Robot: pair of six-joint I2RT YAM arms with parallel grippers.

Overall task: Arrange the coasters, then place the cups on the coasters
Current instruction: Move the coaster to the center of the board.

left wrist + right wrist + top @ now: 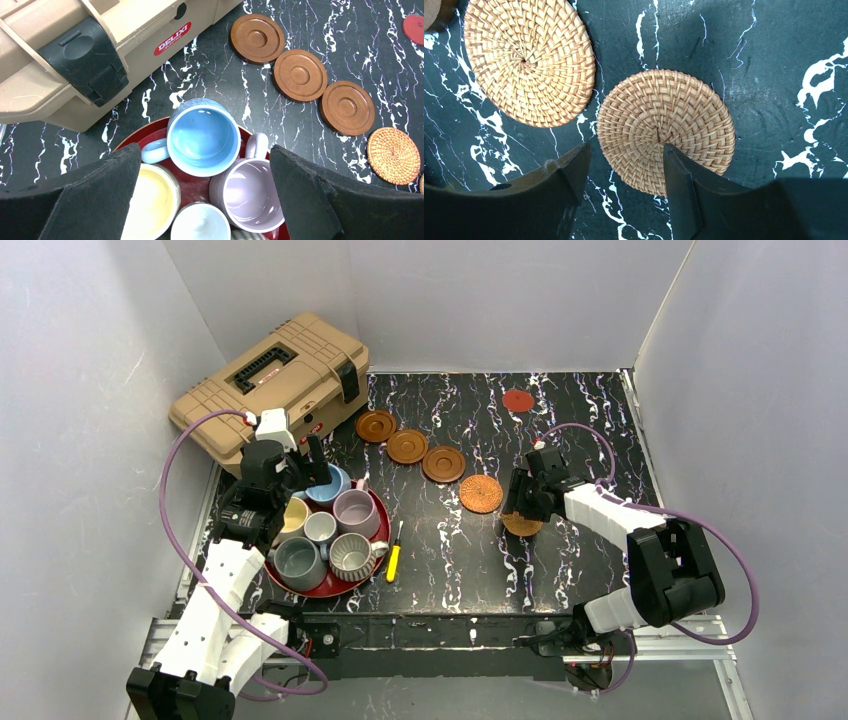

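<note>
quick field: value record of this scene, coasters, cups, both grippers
wooden coasters: three, diagonal row starting by the toolbox
woven coasters: two, continuing that row, not touching
red coaster: alone, far side
cups: six, all on the tray, none on a coaster
left gripper: open, above the cups
right gripper: partly closed, jaws astride the edge of the near woven coaster
screwdriver: right of the tray
</note>
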